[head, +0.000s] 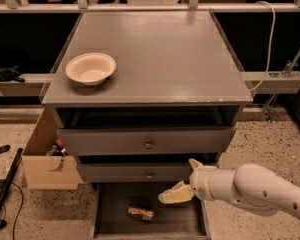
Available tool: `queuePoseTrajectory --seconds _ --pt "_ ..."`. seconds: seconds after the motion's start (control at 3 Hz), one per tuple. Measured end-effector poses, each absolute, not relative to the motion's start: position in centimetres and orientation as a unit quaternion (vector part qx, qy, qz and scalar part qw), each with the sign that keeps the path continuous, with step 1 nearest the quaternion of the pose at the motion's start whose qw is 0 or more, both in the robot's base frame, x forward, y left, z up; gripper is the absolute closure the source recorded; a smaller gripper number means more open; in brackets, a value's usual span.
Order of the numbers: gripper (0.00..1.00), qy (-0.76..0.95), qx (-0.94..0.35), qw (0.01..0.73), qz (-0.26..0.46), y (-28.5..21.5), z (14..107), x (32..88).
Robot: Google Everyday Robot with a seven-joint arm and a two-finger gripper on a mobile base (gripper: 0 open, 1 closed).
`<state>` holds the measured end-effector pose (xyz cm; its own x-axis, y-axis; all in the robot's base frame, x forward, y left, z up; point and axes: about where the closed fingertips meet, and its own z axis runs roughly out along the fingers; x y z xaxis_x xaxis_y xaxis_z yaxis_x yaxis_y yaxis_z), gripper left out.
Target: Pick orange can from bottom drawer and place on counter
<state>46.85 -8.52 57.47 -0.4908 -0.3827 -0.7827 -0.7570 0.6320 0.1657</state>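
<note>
One dented orange can [141, 213] lies in the open bottom drawer [112, 211], with the tool [176, 194] poised close by.

On its side near the middle of the drawer's dark floor, a little toward the left wall, the can looks small and crumpled, its golden-brown metal catching dull glints along an uneven surface. The cream-coloured tool, on the end of a white arm [257, 190] reaching in from the right, hangs over the right half of the drawer, just up and to the right of the can and not touching it; whether it is apart or together, I cannot tell. Two shallower drawers with round knobs [148, 144] sit above. On the grey counter [160, 54] a cream-white bowl [90, 68] stands near the front left corner. A cardboard box [47, 164] rests on the floor to the cabinet's left.
</note>
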Motion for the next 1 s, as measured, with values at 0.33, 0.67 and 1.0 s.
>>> queuePoseTrajectory --seconds 0.33,0.67,1.0 --pt "0.0 0.825 -0.345 0.368 0.254 -8.5 57.5 46.8" --pt "0.0 0.827 -0.345 0.357 0.265 -7.2 54.7 47.3" --pt "0.0 0.836 -0.349 0.334 0.262 -7.0 50.8 47.9"
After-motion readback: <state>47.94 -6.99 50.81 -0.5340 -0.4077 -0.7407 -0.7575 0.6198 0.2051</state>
